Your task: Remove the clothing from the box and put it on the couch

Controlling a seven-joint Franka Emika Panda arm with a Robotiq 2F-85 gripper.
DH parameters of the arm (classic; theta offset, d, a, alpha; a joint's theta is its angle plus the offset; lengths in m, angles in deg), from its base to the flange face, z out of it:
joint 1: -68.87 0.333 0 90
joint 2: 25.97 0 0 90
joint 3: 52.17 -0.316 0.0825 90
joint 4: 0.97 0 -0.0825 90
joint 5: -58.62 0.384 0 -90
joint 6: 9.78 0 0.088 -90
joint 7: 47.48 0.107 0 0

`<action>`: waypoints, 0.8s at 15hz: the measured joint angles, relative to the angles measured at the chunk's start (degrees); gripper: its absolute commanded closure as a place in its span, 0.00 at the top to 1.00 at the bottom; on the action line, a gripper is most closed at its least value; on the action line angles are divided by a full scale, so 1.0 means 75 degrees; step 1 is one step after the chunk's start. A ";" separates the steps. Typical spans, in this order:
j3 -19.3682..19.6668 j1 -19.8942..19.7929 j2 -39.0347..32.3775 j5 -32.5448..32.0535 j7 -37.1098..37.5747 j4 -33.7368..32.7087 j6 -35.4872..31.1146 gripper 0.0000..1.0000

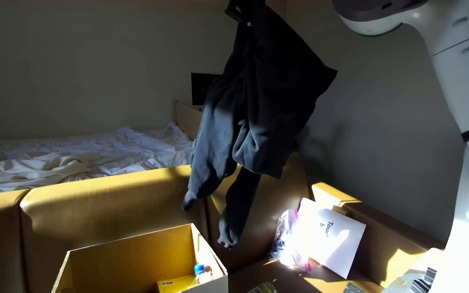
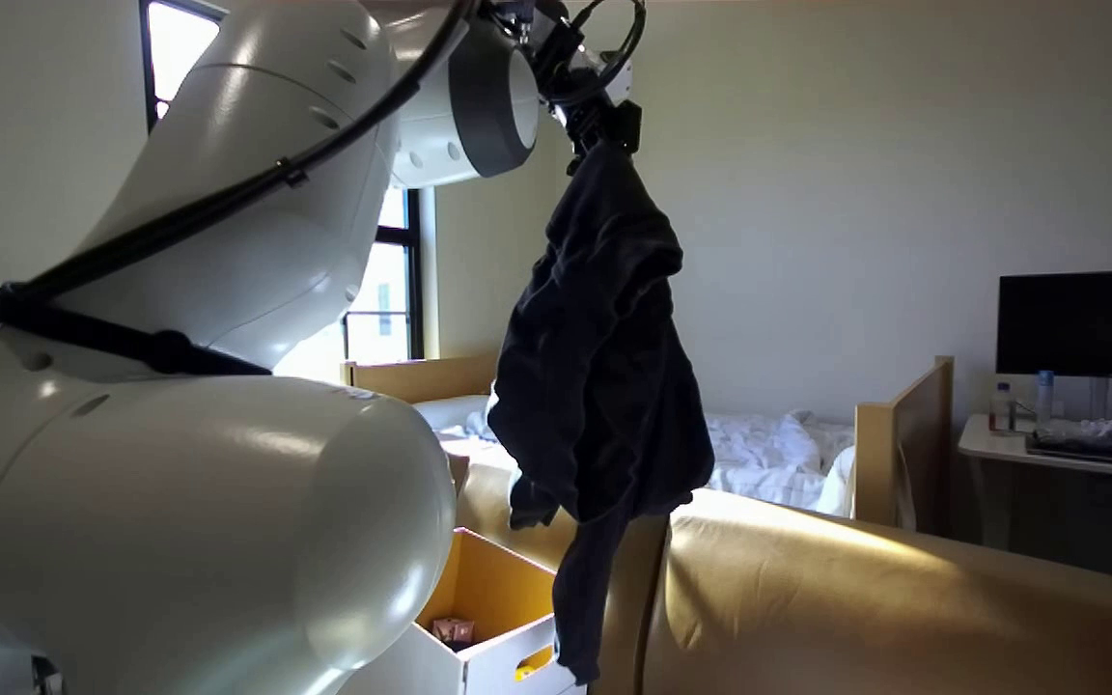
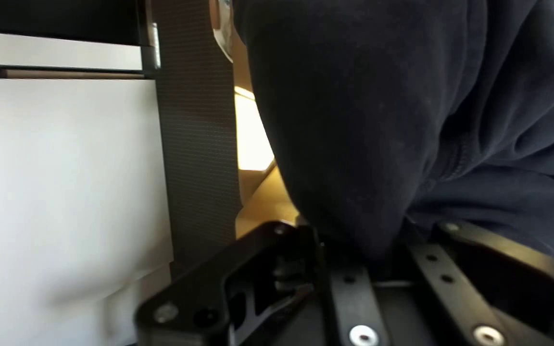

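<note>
The dark navy clothing (image 1: 259,106) hangs in the air from my gripper (image 1: 244,14), with its long ends dangling. It hangs likewise in an exterior view (image 2: 604,367), below my gripper (image 2: 604,145). In the wrist view, a bunch of the clothing (image 3: 363,120) is pinched between the fingers (image 3: 358,240) and hides the fingertips. The cardboard box (image 1: 132,256) is below and left of the clothing, on the couch (image 1: 112,203). The box (image 2: 498,579) and the couch back (image 2: 855,589) also show in an exterior view, with a dangling end overlapping the box's edge.
A blue-capped bottle (image 1: 200,272) and a yellow packet (image 1: 175,283) are inside the box. A plastic bag (image 1: 289,240) and a white printed sheet (image 1: 334,236) lie on the couch. A bed with white bedding (image 1: 96,154) stands behind. A monitor (image 2: 1087,323) stands on a desk.
</note>
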 measured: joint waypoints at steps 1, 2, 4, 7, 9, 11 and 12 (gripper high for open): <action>0.0105 -0.0042 -0.0010 -0.0233 -0.0067 0.0020 -0.0110 0.05; 0.0223 -0.0115 -0.0013 -0.0467 -0.0087 0.0070 -0.0266 0.05; 0.0422 -0.0418 -0.0010 -0.0562 -0.0079 0.0259 -0.0462 0.05; 0.0485 -0.1140 -0.0008 -0.0147 -0.0077 0.0779 -0.0715 0.05; 0.0461 -0.1669 -0.0010 0.0639 -0.0070 0.1161 -0.1102 0.04; 0.0372 -0.2119 0.0001 0.1576 -0.0068 0.1552 -0.1519 0.04; 0.0307 -0.2286 0.0017 0.1996 -0.0069 0.1775 -0.1726 0.04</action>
